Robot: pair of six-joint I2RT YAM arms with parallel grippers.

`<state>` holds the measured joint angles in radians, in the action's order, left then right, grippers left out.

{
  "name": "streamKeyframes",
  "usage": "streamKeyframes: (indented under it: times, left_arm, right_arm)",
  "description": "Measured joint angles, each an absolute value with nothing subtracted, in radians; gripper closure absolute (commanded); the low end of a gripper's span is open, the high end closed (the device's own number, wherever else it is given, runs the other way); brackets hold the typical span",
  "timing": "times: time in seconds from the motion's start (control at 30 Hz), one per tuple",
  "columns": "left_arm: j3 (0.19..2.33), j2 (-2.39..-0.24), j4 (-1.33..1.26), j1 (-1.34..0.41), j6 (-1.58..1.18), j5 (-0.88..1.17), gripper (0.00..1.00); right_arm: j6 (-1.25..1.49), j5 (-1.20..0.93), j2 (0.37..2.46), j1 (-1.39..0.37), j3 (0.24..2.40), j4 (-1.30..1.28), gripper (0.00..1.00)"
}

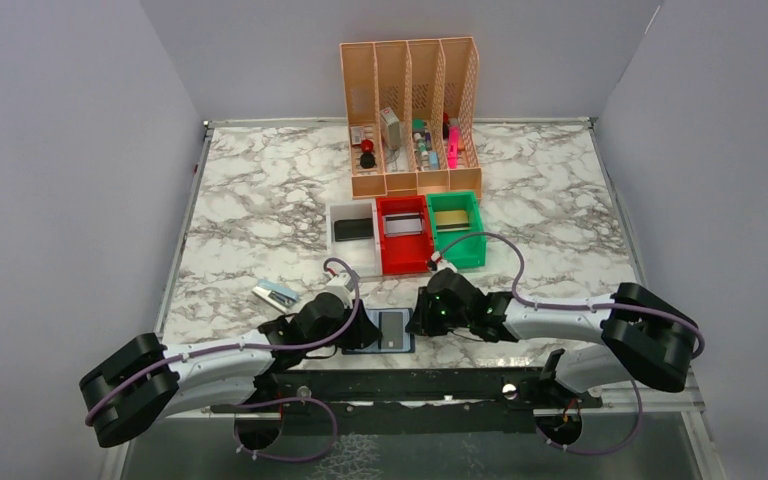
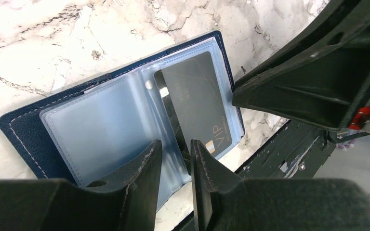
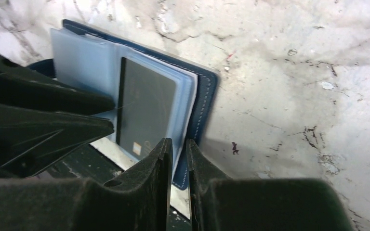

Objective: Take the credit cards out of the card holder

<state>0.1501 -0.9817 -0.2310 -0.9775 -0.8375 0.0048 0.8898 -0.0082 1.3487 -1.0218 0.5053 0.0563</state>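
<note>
card holder [image 2: 24,130]: open flat at near edge of counter [image 1: 260,200]; in top view its left panel is hidden under the left arm. right pocket holds one dark card [image 2: 197,101].
left pincer [image 2: 176,144]: jaws a slit apart over a sleeve edge; cannot tell whether it grips.
right pincer [image 3: 177,143]: likewise, at the holder's right edge.
white bin [image 1: 355,258]: black card [image 1: 353,229].
red bin [image 1: 405,258]: silver-grey card [image 1: 403,225].
green bin [image 1: 460,252]: gold card [image 1: 450,218].

From above, my left hand [image 1: 360,325] and right hand [image 1: 422,319] cover both ends of the holder [image 1: 380,343]. In each wrist view the hand hides the holder's near edge, and I can't tell whether it grips the card [image 2: 197,101].
</note>
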Motion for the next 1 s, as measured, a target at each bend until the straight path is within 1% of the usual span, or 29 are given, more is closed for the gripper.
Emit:
streamKeyframes:
  times: [0.3, 0.73, 0.83, 0.93, 1.0]
  left_arm:
    - [0.158, -1.040, -0.287, -0.978, -0.838, 0.013, 0.68]
    - [0.165, -1.084, -0.329, -0.978, -0.834, 0.014, 0.73]
    - [0.157, -1.107, -0.371, -0.977, -0.842, 0.013, 0.76]
    - [0.146, -1.126, -0.412, -0.976, -0.853, 0.010, 0.83]
    - [0.144, -1.134, -0.425, -0.975, -0.854, 0.008, 0.89]
  right_arm:
    - [0.899, -0.014, 1.396, -1.022, 0.504, 0.081, 0.80]
    - [0.901, -0.014, 1.396, -1.022, 0.504, 0.084, 0.80]
    - [0.904, -0.014, 1.396, -1.022, 0.504, 0.084, 0.80]
    - [0.907, -0.014, 1.396, -1.022, 0.503, 0.084, 0.80]
    - [0.907, -0.014, 1.395, -1.022, 0.503, 0.083, 0.80]
